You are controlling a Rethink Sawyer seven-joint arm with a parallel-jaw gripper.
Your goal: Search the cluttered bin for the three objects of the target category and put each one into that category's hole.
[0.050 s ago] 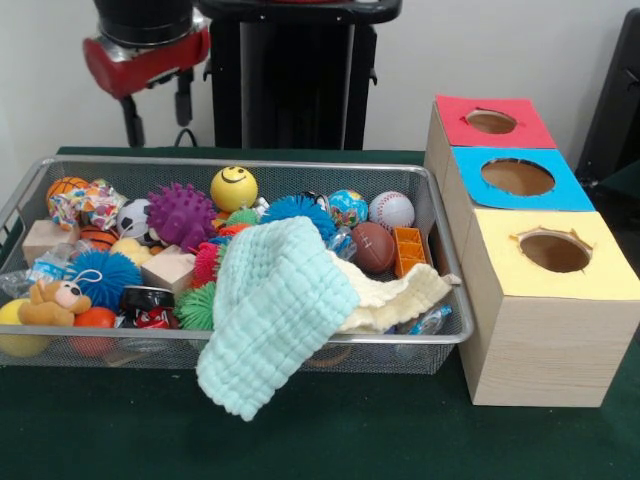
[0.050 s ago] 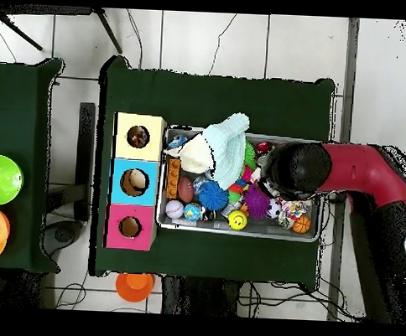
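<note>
Fingers (image 1: 157,108) hang spread and empty above the bin (image 1: 440,300) of toys; mint cloth (image 1: 270,310) droops over its front rim.

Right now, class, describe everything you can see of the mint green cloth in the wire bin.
The mint green cloth looks soft, with a quilted, waffle-like weave. It lies crumpled over the toys near the middle of the bin, and one corner drapes over the front rim onto the green table. It partly covers a cream cloth beside it.
</note>
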